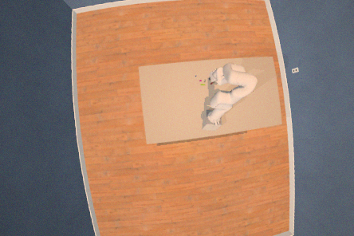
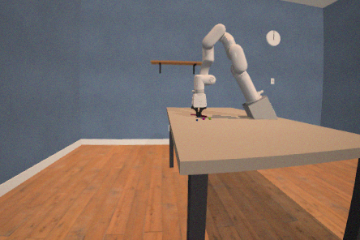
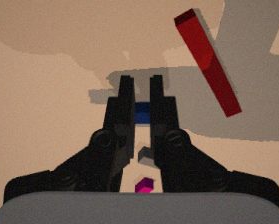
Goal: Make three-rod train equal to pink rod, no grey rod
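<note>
In the wrist view my gripper point(image 3: 142, 93) is shut on a small blue rod point(image 3: 143, 113), which sits between the two black fingers close to the table. A red rod point(image 3: 207, 60) lies flat on the table to the right of the fingers, slanted. A magenta rod point(image 3: 144, 187) shows just below the fingers, partly hidden by the gripper body. In the exterior view the gripper point(image 2: 199, 112) stands low over the table's far left corner among tiny rods point(image 2: 203, 117). From above, the rods point(image 1: 202, 80) are small specks left of the arm; their colours are hard to tell.
The arm's base point(image 2: 259, 109) stands at the back right of the table. The table's left edge point(image 2: 172, 131) is close to the rods. A wall shelf point(image 2: 176, 62) hangs behind the arm, well above the table.
</note>
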Controlling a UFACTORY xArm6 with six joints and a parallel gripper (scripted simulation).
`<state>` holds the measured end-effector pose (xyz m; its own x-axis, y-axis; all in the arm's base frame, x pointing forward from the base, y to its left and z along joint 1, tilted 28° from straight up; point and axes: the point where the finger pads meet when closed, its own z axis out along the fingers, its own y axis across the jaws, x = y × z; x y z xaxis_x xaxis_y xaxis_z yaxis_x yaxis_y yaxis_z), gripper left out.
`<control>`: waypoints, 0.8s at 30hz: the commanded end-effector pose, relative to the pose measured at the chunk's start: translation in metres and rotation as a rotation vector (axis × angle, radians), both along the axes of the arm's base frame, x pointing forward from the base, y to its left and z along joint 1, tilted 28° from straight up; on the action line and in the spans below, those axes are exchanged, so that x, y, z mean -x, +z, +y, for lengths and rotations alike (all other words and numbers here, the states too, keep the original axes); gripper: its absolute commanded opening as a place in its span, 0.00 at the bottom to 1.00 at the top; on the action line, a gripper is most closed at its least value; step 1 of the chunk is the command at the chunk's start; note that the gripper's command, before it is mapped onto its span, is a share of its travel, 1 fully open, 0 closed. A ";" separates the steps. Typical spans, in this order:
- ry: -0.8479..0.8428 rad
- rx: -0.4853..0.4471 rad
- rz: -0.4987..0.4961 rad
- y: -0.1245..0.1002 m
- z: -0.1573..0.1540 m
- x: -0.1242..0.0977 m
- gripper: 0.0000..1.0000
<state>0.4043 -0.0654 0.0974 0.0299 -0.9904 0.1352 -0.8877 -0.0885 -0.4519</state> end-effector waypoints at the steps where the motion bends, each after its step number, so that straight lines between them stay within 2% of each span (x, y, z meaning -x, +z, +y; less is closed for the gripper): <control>1: 0.000 0.000 -0.002 0.001 0.000 -0.001 0.04; 24: 0.000 0.001 -0.003 0.007 0.001 0.002 0.04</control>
